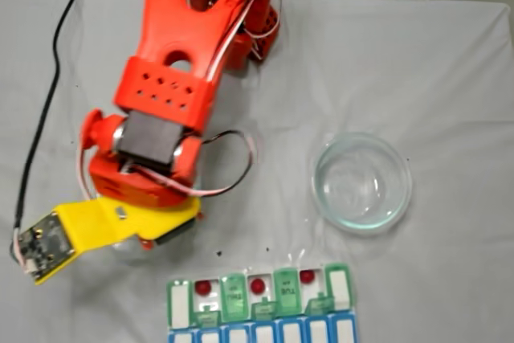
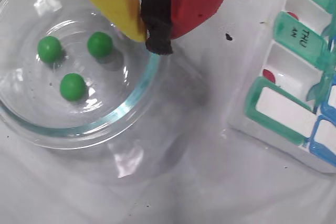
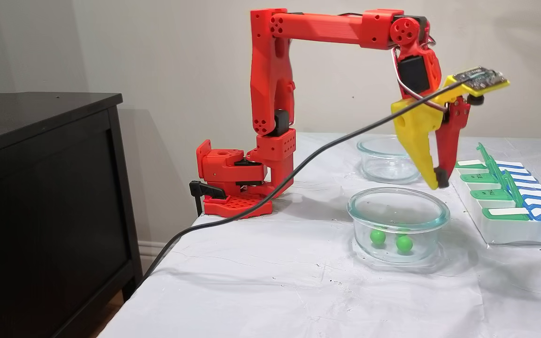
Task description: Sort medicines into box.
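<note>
- Gripper is closed, pads pressed together, nothing between them as far as the wrist view shows. It hangs above the rim of the near glass dish, tips well clear of the glass in the side fixed view.
- Three green balls sit in that dish, below and to the left of the tips in the wrist view. None picked yet.
- Pill box lies to the right of the gripper in the wrist view, near but apart from the dish, lids flipped up.
- Three red balls are already in separate open compartments, seen from the top fixed view.
- Second dish sits farther off and holds no balls.
- My read: half done. Reds placed, greens all left.
- Next, I'd expect it needs to open the jaws, drop into the dish and grab one green. Balls are glossy and round, so slip or roll on the curved glass floor is the risk.
</note>
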Motion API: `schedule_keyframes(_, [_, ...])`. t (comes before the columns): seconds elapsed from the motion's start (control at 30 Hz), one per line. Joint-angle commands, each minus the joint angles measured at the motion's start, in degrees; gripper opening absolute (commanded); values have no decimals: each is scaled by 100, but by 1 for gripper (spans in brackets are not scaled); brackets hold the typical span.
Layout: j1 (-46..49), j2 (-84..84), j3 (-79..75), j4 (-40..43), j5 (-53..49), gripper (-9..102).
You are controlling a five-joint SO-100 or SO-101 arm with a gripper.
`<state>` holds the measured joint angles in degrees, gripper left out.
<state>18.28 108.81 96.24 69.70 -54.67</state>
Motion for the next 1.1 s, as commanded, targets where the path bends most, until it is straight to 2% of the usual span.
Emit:
schedule_keyframes(0.0, [97, 114, -633, 343, -114, 4])
schedule_keyframes(0.27, [378, 246, -624, 870, 26, 5])
schedule_keyframes(0.43, [536, 141, -501, 1028, 97, 17])
schedule_keyframes(0.5, [562, 158, -448, 1125, 70, 18])
schedule_keyframes(0.73, [598, 633, 272, 510, 132, 17])
schedule_keyframes(1.07, [633, 650, 844, 237, 264, 19])
